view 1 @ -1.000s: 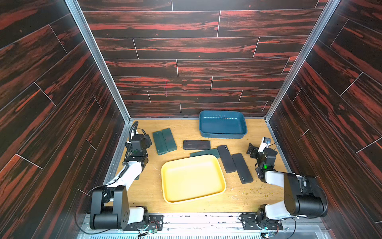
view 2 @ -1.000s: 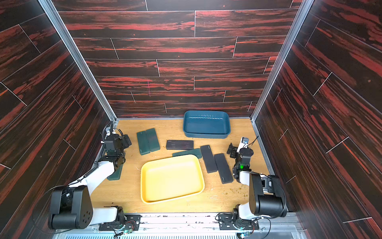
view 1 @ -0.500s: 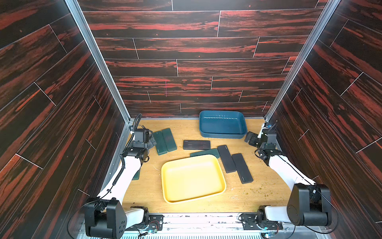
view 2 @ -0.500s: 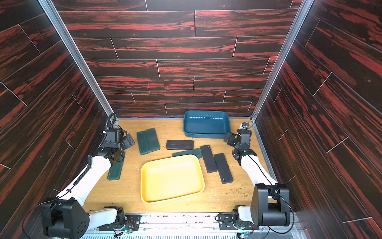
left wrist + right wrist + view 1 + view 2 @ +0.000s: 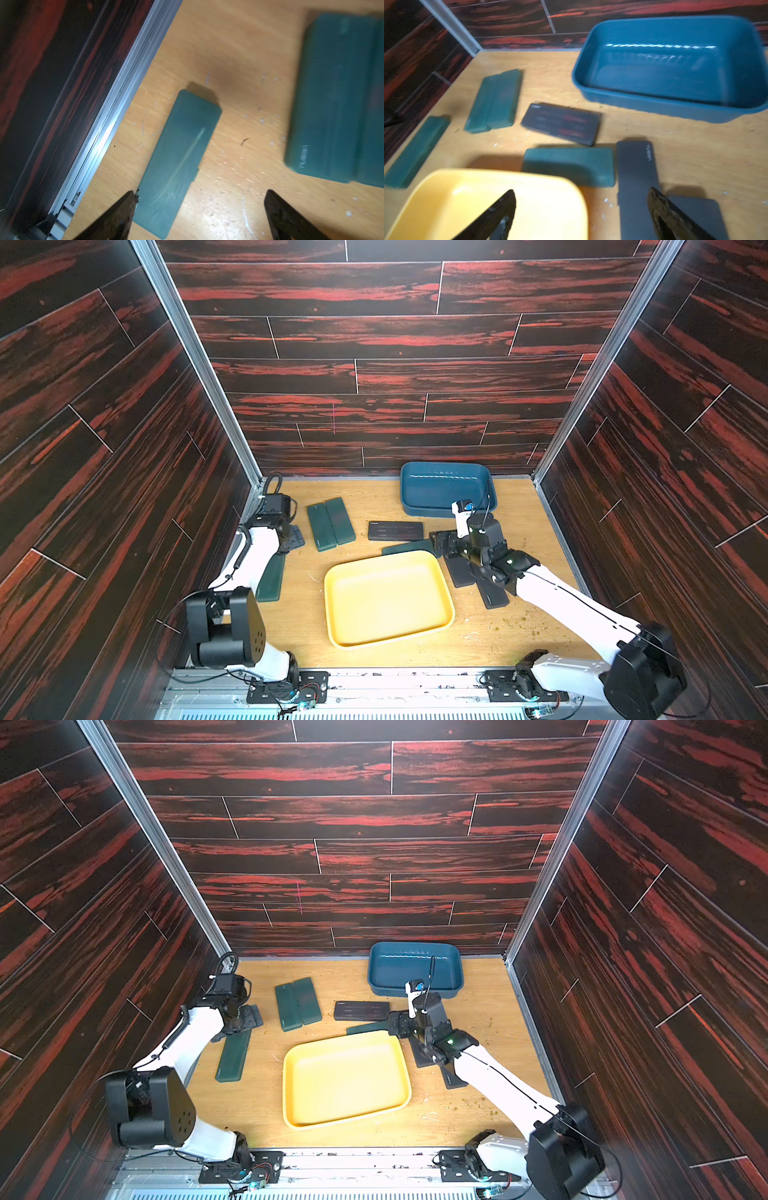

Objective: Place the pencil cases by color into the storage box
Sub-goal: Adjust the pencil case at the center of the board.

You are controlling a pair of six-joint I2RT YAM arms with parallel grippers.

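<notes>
left gripper hangs open above the lone green case, which lies flat, left of the yellow tray, its long axis running away between my jaws but nearer one. right gripper, open too, is over the black cases right of the tray.

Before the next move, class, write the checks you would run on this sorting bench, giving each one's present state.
1. Left tool open: ok.
2. Right tool open: ok.
3. Both tools empty: ok.
4. Green case centred under left tool: not ok, it lies off to one side.
5. Yellow tray and blue box free to receive: ok.
6. Which colour goes in which: cannot tell.
</notes>
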